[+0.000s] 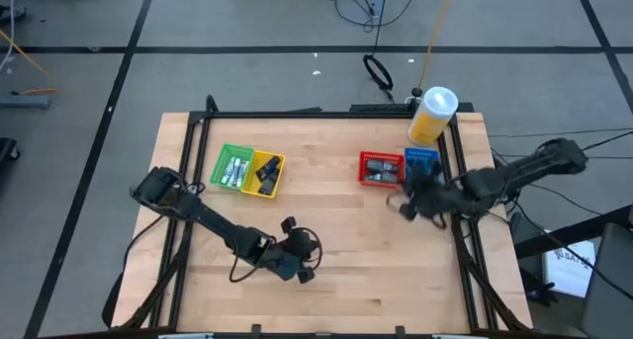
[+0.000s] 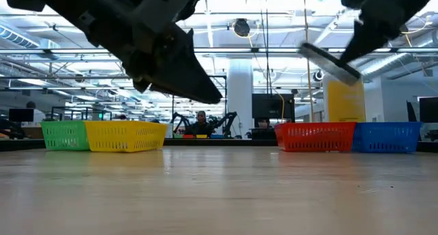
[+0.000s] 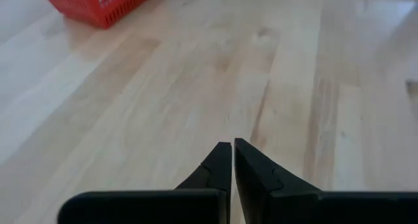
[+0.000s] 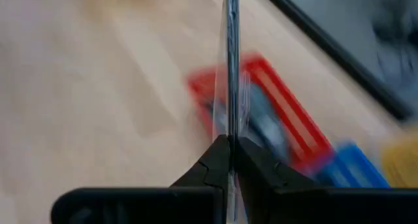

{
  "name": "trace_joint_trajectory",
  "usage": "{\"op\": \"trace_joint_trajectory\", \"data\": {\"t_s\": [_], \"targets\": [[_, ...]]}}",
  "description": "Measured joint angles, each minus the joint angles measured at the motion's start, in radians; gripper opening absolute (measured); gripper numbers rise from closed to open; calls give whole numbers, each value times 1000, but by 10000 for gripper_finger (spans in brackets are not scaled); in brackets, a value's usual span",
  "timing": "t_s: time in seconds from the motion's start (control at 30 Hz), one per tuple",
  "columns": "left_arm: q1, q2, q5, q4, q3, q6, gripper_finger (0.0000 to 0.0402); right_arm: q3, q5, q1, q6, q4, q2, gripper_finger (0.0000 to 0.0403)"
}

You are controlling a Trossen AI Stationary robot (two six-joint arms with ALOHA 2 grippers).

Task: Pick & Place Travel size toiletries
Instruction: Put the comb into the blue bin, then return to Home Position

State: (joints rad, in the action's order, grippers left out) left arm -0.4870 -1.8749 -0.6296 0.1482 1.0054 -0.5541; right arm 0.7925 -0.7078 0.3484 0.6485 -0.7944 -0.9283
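My right gripper (image 1: 408,201) hangs in the air just on the near side of the red basket (image 1: 379,168) and is shut on a thin silver-grey sachet (image 2: 329,62). In the right wrist view the sachet (image 4: 230,67) shows edge-on, with the red basket (image 4: 274,119) and the blue basket (image 4: 353,165) beneath it. Several toiletries lie in the green basket (image 1: 234,168), the yellow basket (image 1: 265,174) and the red one. My left gripper (image 3: 232,145) is shut and empty, raised above bare table at the near middle (image 1: 297,255). My right gripper pinches the sachet by one end (image 4: 230,136) between its two fingers, coming from above. The sachet is lifted clear of the table and juts out from the fingers, slanting up toward the table's left (image 2: 308,50).
The four small baskets stand in two pairs along the far half of the table, blue (image 1: 421,161) beside red. A big yellow jar with a white cap (image 1: 432,115) stands at the far right corner. A black frame (image 1: 465,230) runs round the table edge. Bare wood lies between the arms.
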Motion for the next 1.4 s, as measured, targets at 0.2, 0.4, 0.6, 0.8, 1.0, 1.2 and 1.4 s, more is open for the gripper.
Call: {"op": "trace_joint_trajectory", "data": {"t_s": [0.2,0.4,0.6,0.8,1.0,1.2,1.4], "targets": [[1,-40,2,44,0,-1,21,0,123,-281,199,-323,77,13],[3,-46,5,71,0,11,21,-31,222,-484,176,-345,20,13],[2,-46,9,72,0,10,21,-85,341,-604,146,-335,-83,13],[2,-46,27,73,0,21,21,-99,345,-658,86,-269,-160,29],[2,-46,27,73,0,21,21,-99,346,-673,-1,-201,-185,88],[2,-46,27,73,0,22,21,-99,348,-673,-100,-154,-152,168],[2,-46,28,73,0,22,21,-100,538,-620,-195,-11,-52,206]]}}
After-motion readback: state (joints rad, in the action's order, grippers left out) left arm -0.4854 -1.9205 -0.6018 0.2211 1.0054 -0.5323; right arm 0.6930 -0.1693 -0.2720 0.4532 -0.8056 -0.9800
